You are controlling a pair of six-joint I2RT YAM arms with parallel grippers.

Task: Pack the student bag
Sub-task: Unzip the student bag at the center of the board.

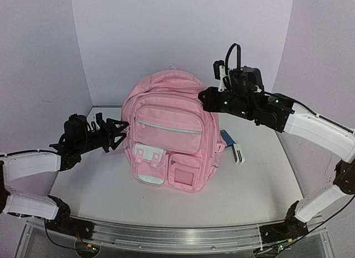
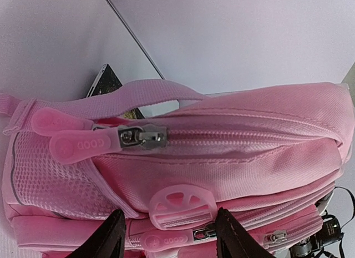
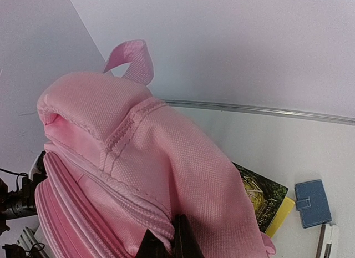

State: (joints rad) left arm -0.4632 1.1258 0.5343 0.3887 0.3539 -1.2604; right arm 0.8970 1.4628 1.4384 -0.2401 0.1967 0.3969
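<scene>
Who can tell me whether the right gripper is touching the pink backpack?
Touching. The right wrist view shows the right gripper with its jaws pinched on a fabric fold of the pink backpack.

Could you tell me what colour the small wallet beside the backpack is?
The wallet is blue, clearest in the right wrist view.

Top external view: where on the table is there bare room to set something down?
Bare: the table strip between the student bag and the near rail, widest front right. Crowded: beside the bag's right, by the blue wallet and white item; its left, by the left gripper.
</scene>
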